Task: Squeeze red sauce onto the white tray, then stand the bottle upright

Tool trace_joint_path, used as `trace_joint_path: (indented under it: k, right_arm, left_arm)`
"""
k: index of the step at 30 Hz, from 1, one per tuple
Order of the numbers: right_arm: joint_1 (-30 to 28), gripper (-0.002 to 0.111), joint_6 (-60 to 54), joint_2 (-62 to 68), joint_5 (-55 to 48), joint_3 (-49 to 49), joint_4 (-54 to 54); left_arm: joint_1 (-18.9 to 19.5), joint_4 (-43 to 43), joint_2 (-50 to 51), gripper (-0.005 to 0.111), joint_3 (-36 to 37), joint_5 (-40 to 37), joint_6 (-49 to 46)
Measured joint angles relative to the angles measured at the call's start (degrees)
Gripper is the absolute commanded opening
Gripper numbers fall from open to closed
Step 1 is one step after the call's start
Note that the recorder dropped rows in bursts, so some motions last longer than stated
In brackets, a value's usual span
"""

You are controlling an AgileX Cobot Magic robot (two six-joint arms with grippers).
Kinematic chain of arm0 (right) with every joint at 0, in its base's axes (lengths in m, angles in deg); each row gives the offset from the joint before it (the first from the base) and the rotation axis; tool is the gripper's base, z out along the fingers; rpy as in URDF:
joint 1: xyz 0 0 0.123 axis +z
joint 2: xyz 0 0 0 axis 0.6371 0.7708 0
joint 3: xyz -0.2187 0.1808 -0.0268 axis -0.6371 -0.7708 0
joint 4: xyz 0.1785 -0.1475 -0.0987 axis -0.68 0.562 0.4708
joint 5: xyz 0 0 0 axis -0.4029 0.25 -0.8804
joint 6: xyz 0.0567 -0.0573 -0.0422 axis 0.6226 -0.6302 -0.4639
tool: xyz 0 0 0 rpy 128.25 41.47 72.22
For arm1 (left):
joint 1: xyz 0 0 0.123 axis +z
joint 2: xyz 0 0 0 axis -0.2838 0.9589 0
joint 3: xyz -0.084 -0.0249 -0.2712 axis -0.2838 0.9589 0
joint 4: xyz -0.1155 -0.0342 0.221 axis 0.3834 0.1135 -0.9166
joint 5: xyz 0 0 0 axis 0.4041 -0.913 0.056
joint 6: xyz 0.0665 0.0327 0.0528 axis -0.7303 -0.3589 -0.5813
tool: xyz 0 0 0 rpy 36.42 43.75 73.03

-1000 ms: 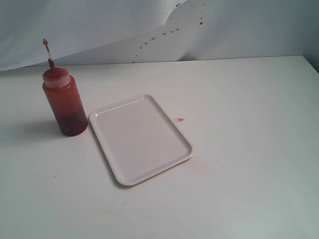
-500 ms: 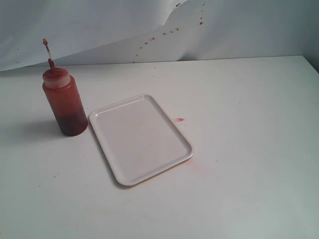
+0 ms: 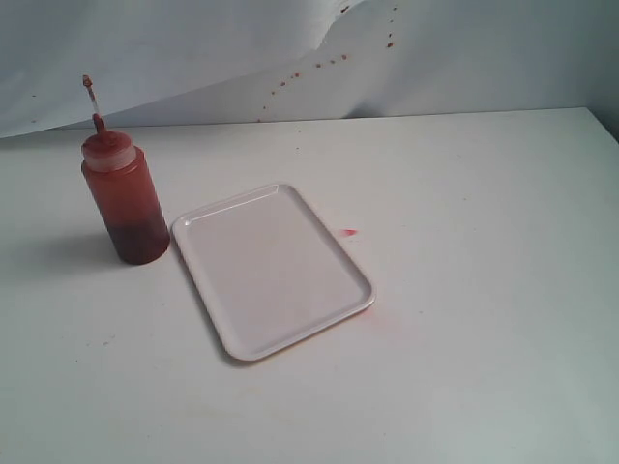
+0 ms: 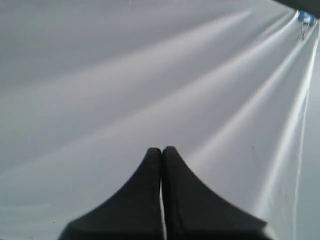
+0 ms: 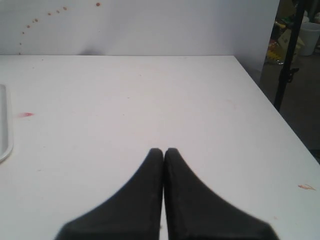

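The bottle stands upright on the table at the left, red-brown with a red cap, a thin red nozzle and its tethered tip cap sticking up. Just right of it lies the white tray, its surface bare, with no glossy red sauce on it. An edge of the tray shows in the right wrist view. Neither arm appears in the exterior view. My left gripper is shut with nothing in it, facing a white creased sheet. My right gripper is shut and empty above the bare table, far from the tray.
A small pink-red smear marks the table right of the tray, seen too as a smear in the right wrist view. Red specks dot the white backdrop. The table's right edge drops to a floor with a black stand.
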Motion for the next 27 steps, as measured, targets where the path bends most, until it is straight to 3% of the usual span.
trace_joint_path:
  k: [3, 6, 8, 11, 18, 23, 27]
  right_arm:
    - [0.0, 0.0, 0.0, 0.0, 0.0, 0.0, 0.0]
    - [0.0, 0.0, 0.0, 0.0, 0.0, 0.0, 0.0]
    - [0.0, 0.0, 0.0, 0.0, 0.0, 0.0, 0.0]
    - [0.0, 0.0, 0.0, 0.0, 0.0, 0.0, 0.0]
    - [0.0, 0.0, 0.0, 0.0, 0.0, 0.0, 0.0]
    - [0.0, 0.0, 0.0, 0.0, 0.0, 0.0, 0.0]
    - [0.0, 0.0, 0.0, 0.0, 0.0, 0.0, 0.0]
  left_arm:
    - [0.0, -4.7, 0.0, 0.0, 0.0, 1.3, 6.6]
    - [0.0, -16.2, 1.8, 0.0, 0.0, 4.5, 11.4]
    - [0.0, -24.7, 5.8, 0.0, 0.0, 8.6, 13.9]
    - [0.0, -30.2, 14.1, 0.0, 0.0, 16.4, 14.8]
    - [0.0, -25.1, 40.5, 0.0, 0.0, 26.1, 7.1]
    - [0.0, -23.1, 59.0, 0.0, 0.0, 39.7, 4.3]
    - [0.0, -22.9, 71.4, 0.0, -0.1, 45.8, 3.8]
